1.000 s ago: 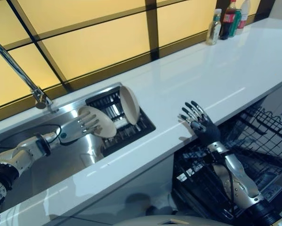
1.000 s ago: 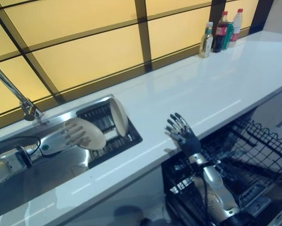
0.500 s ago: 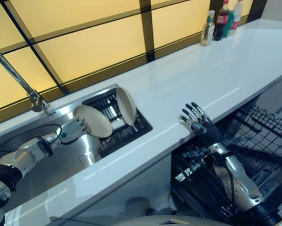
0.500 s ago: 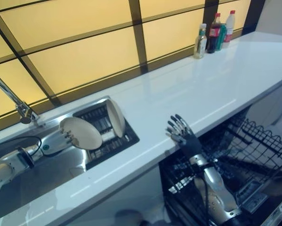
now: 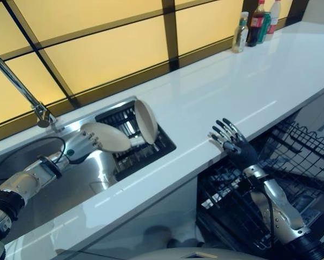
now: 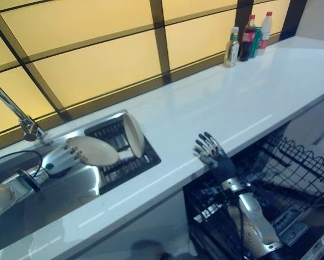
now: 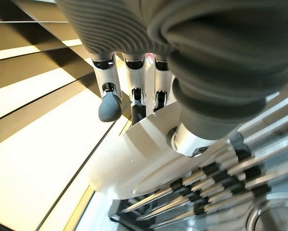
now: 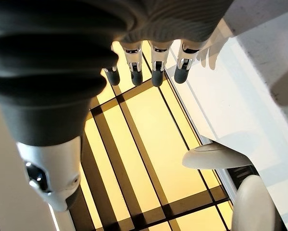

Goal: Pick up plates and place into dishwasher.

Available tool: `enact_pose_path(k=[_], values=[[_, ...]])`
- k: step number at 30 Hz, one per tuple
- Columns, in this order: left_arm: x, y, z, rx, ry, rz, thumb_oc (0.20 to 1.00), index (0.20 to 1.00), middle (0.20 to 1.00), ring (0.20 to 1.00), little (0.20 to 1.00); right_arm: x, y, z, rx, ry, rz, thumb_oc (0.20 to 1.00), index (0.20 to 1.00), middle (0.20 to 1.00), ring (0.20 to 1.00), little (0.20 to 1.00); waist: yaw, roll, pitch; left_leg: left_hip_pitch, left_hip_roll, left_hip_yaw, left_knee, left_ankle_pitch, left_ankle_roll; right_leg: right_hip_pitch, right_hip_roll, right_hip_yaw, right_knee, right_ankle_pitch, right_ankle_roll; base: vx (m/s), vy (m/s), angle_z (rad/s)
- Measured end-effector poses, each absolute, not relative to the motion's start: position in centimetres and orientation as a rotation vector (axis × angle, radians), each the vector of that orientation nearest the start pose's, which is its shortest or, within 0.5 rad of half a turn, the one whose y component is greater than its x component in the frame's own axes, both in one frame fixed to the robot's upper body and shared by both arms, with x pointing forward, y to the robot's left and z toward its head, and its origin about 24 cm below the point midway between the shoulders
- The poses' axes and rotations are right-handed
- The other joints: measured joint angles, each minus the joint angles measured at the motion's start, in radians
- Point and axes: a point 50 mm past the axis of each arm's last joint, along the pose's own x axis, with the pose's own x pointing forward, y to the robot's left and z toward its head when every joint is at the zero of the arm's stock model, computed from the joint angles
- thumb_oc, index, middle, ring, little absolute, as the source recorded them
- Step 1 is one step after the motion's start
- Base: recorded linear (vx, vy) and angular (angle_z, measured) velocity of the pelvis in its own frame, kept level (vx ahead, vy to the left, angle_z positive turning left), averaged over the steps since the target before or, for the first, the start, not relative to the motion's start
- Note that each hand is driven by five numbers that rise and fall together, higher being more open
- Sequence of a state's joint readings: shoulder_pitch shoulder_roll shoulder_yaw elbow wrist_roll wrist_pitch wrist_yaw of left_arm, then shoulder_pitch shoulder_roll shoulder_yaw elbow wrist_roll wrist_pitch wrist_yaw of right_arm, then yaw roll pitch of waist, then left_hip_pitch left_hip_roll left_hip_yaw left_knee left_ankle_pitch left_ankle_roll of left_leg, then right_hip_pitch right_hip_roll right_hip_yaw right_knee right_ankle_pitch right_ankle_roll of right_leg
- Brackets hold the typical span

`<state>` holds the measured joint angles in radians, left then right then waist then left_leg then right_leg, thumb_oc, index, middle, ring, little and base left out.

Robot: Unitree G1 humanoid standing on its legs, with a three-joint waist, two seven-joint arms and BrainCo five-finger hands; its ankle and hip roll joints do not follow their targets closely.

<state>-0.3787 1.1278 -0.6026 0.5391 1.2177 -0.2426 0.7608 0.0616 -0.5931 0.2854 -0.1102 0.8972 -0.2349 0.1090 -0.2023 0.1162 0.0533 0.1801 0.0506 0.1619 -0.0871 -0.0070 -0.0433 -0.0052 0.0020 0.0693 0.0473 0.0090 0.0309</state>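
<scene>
Since a second ago the left hand (image 5: 81,146) has tipped its plate (image 5: 108,137) slightly, above the sink (image 5: 70,184). Nearest, the black wire dishwasher rack (image 5: 291,162) stands open below the desk (image 5: 232,92), and the right hand (image 5: 233,142) hovers at the desk's front edge, fingers spread and empty. The left hand's fingers pinch the smooth cream plate's rim. A second oval plate (image 5: 146,121) stands upright in the dark slatted drainer (image 5: 151,149). Beyond, a curved metal tap (image 5: 21,86), amber panelled wall and bottles (image 5: 256,21).

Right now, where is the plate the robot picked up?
The plate is in the left robot hand, above the sink, beside another plate standing in the rack.
</scene>
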Motion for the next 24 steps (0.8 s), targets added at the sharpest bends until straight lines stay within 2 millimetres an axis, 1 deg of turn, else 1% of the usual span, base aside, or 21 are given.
enact_pose_path(k=[3,5,10,13,15,17,20,21,24], values=[[28.1,30.4,11.5,2.174,-0.687,-0.246,0.200,0.200,0.200,0.200,0.200,23.2,-18.9,7.1,0.353,-0.088,0.323,1.000,1.000,1.000,1.000,1.000,0.002,-0.009,0.003,-0.003,0.000,-0.001,0.000,0.000,0.000,-0.001,-0.001,-0.001,0.000,0.000,0.000,-0.05,-0.003,0.01],[28.4,30.2,12.6,2.138,-0.719,-0.188,0.200,0.200,0.200,0.200,0.200,23.2,-18.9,7.2,0.354,-0.102,0.321,1.000,1.000,1.000,1.000,1.000,0.003,-0.010,0.003,-0.005,-0.001,-0.004,0.000,0.000,0.000,0.001,-0.001,-0.003,0.000,0.001,-0.001,-0.05,-0.004,0.02],[28.7,29.9,15.1,1.940,-0.746,-0.023,0.200,0.200,0.200,0.200,0.200,23.2,-19.0,7.4,0.357,-0.132,0.315,1.000,1.000,1.000,1.000,1.000,0.007,-0.011,0.003,-0.014,0.000,-0.012,0.000,0.000,0.000,0.001,-0.001,-0.010,-0.004,0.003,-0.004,-0.06,-0.007,0.04],[28.8,29.9,16.8,1.807,-0.770,0.090,0.200,0.200,0.200,0.200,0.200,23.2,-19.0,7.5,0.360,-0.143,0.306,1.000,1.000,1.000,1.000,1.000,0.028,-0.014,0.002,-0.015,0.001,-0.016,0.000,0.000,0.000,0.002,-0.001,-0.014,-0.006,0.004,-0.006,-0.05,-0.006,0.05],[28.6,29.8,18.0,1.724,-0.806,0.150,0.200,0.200,0.200,0.200,0.200,23.2,-18.9,7.5,0.371,-0.149,0.297,1.000,1.000,1.000,1.000,1.000,0.034,-0.020,0.001,-0.018,0.000,-0.029,0.000,0.002,-0.002,0.005,-0.002,-0.025,-0.011,0.004,-0.006,-0.05,-0.002,0.13],[28.5,29.5,18.9,1.632,-0.838,0.198,0.200,0.200,0.200,0.200,0.200,23.2,-18.7,7.5,0.389,-0.158,0.281,1.000,1.000,1.000,1.000,1.000,0.055,-0.026,-0.002,-0.019,0.001,-0.030,0.000,0.002,-0.002,0.005,-0.002,-0.026,-0.011,0.004,-0.006,-0.04,-0.002,0.05],[27.9,28.9,19.7,1.466,-0.878,0.253,0.200,0.200,0.200,0.200,0.200,23.2,-18.7,7.5,0.402,-0.174,0.257,1.000,1.000,1.000,1.000,1.000,0.062,-0.035,-0.007,-0.022,0.000,-0.039,0.000,0.002,-0.001,0.007,-0.005,-0.031,-0.012,0.005,-0.006,-0.05,-0.007,0.08],[27.8,28.6,19.9,1.401,-0.877,0.265,0.200,0.200,0.200,0.200,0.200,23.2,-18.8,7.6,0.404,-0.179,0.245,1.000,1.000,1.000,1.000,1.000,0.073,-0.039,-0.009,-0.023,-0.001,-0.044,0.000,0.003,-0.001,0.008,-0.006,-0.034,-0.012,0.004,-0.006,-0.05,-0.002,0.10],[27.7,27.9,19.9,1.178,-0.877,0.315,0.200,0.200,0.200,0.200,0.200,23.3,-19.0,7.8,0.397,-0.198,0.209,1.000,1.000,1.000,1.000,1.000,0.083,-0.051,-0.017,-0.032,-0.003,-0.057,0.000,0.005,0.000,0.004,-0.008,-0.038,-0.013,0.004,-0.006,-0.06,0.010,0.09]])
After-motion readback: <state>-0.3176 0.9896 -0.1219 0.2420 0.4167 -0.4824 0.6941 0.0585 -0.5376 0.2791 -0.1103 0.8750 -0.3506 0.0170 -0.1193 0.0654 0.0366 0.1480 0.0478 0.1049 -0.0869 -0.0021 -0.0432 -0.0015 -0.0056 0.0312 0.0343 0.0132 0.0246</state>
